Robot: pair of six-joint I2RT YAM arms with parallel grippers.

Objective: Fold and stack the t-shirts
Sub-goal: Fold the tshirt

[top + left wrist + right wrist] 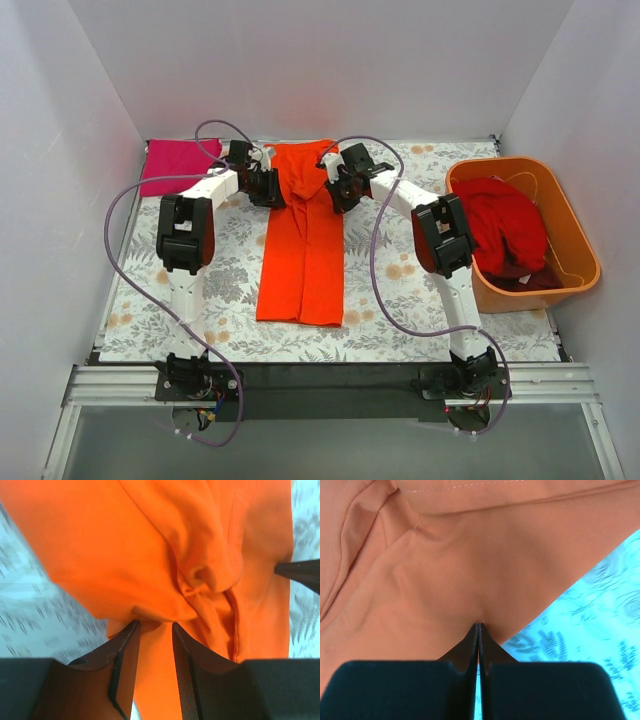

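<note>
Orange t-shirt (pixel 300 250), edge nipped in right pincer (pixel 479 626)

— What's the build like?
— Left arm (pixel 186 290) and right arm (pixel 455 305): white links, bulky black joint housings (both alike), lilac cables (pixel 108 230) looping alongside. The left tool (pixel 155 625) has dark tapered fingers (pixel 122 675).

A robotics lab test cell, by the look of it: plain white panels (pixel 300 70) box in the table across the upper frame, and two robot arms (pixel 185 235) stand bolted to an aluminium rail (pixel 330 385) along the bottom edge.
</note>
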